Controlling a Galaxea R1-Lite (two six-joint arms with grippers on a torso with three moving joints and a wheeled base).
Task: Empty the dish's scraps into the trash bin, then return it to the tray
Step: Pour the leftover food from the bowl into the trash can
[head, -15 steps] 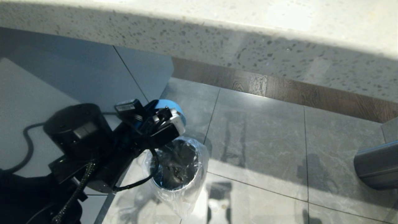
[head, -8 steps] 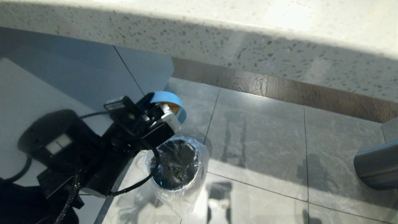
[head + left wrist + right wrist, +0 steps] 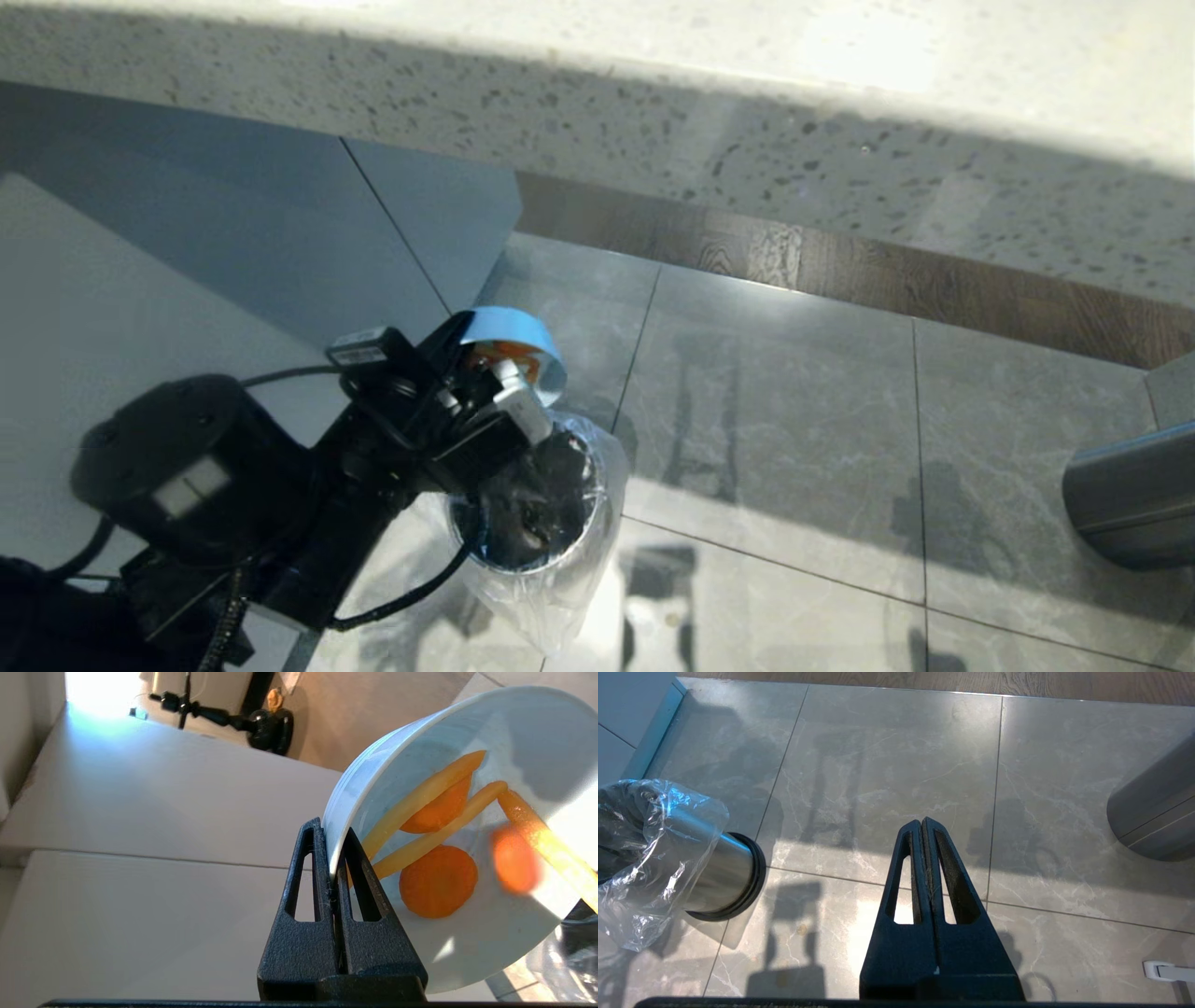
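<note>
The dish (image 3: 512, 326), a small pale blue-white bowl, hangs tilted steeply just above the far rim of the trash bin (image 3: 527, 504). My left gripper (image 3: 331, 828) is shut on the dish's rim, one finger inside and one outside. In the left wrist view the dish's (image 3: 472, 956) scraps (image 3: 438, 882) are orange carrot slices and yellow sticks lying against its wall. One slice is blurred near the low edge. The bin is a shiny metal cylinder (image 3: 717, 877) lined with a clear bag. My right gripper (image 3: 922, 822) is shut and empty over the floor. The tray is out of view.
A speckled stone counter (image 3: 653, 112) runs across the back, with a wooden strip (image 3: 840, 271) below it. A dark steel cylinder (image 3: 1130, 504) stands on the tiles at the right. Pale cabinet panels (image 3: 140, 280) lie to the left of the bin.
My left arm has tipped the dish further over and brought it closer to the bin's mouth. The orange scraps inside now show in the head view.
</note>
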